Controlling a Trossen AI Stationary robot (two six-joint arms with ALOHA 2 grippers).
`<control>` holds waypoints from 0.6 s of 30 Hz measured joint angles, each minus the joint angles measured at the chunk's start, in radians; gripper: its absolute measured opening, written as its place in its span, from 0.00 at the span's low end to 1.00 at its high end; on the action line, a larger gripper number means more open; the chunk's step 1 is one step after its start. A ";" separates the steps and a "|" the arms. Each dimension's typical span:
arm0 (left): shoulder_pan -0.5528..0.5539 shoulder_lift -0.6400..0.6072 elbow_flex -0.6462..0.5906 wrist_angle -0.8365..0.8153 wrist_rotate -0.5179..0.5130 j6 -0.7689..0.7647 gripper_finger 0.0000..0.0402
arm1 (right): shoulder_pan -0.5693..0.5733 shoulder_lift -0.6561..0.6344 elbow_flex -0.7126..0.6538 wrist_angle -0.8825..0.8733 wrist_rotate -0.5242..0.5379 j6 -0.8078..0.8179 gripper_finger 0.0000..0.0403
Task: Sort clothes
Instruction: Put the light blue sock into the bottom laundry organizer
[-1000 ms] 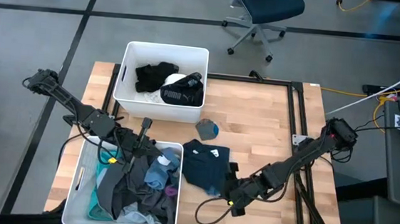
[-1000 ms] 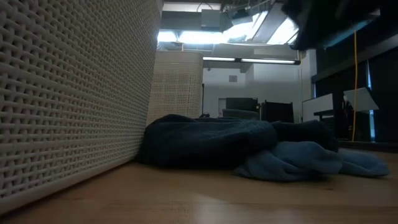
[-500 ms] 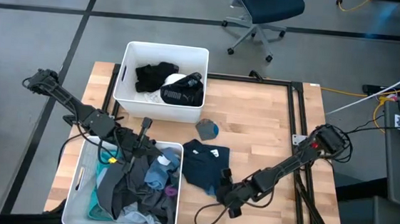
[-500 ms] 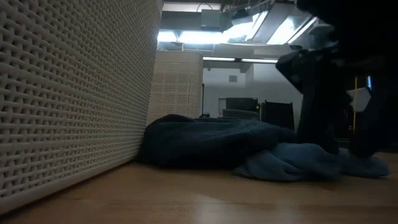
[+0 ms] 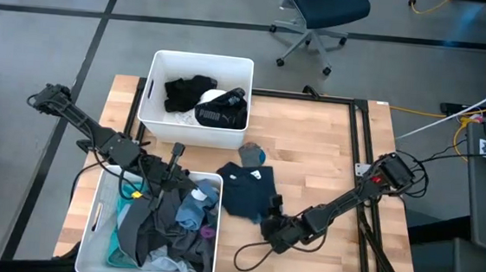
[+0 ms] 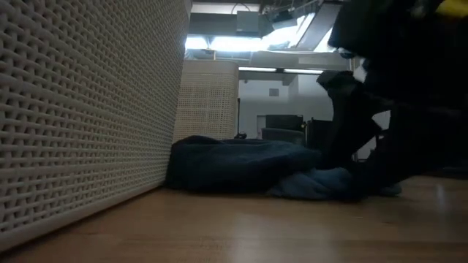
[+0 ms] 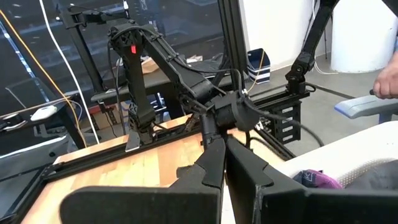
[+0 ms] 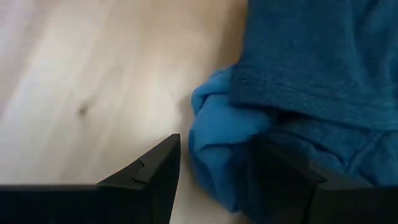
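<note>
A dark blue garment (image 5: 243, 192) lies on the wooden table to the right of the near bin, with a lighter blue fold (image 8: 217, 137) bunched at its near right edge. My right gripper (image 5: 269, 225) is open, down at that edge, and the fold sits between its fingers. A small grey-blue piece (image 5: 253, 156) lies just beyond the garment. The far bin (image 5: 158, 60) holds black clothes, one with PUMA lettering (image 5: 220, 112). The near bin (image 5: 97, 220) is heaped with grey, blue and teal clothes (image 5: 180, 222). My left gripper (image 5: 175, 154) waits above that bin's far rim. My right gripper comes slanting down from the table's near right side at the garment's near right edge. One finger (image 8: 286, 180) lies on the cloth. The other (image 8: 149, 177) stands over bare wood beside the bunched fold (image 8: 214, 124). The garment rests on the table.
A black metal frame (image 5: 359, 145) runs along the table's far and right sides. Loose cable (image 5: 246, 260) loops near the front edge under my right arm. Bare wood (image 5: 320, 151) lies right of the garments. An office chair (image 5: 317, 20) stands beyond the table.
My right gripper has come down onto the dark blue garment, drifting a little toward the table's left and rolling at the wrist. The garment's near right edge has been pushed in and bunched, and the whole piece has shifted slightly toward the far left.
</note>
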State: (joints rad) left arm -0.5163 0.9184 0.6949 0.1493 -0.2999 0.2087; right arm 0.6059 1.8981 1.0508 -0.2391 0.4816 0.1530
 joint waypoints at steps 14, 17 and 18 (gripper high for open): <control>0.000 0.000 0.000 0.000 0.000 0.000 0.01 | -0.022 0.048 0.004 0.008 0.016 -0.001 0.10; 0.000 0.000 0.000 0.000 0.000 0.000 0.01 | -0.025 0.024 0.010 -0.040 0.015 -0.003 0.03; 0.000 0.000 0.000 0.000 0.000 0.000 0.01 | -0.025 0.013 0.016 -0.059 0.009 0.001 0.04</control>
State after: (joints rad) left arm -0.5163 0.9184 0.6949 0.1490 -0.2997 0.2085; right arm 0.5808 1.9115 1.0671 -0.2985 0.4902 0.1536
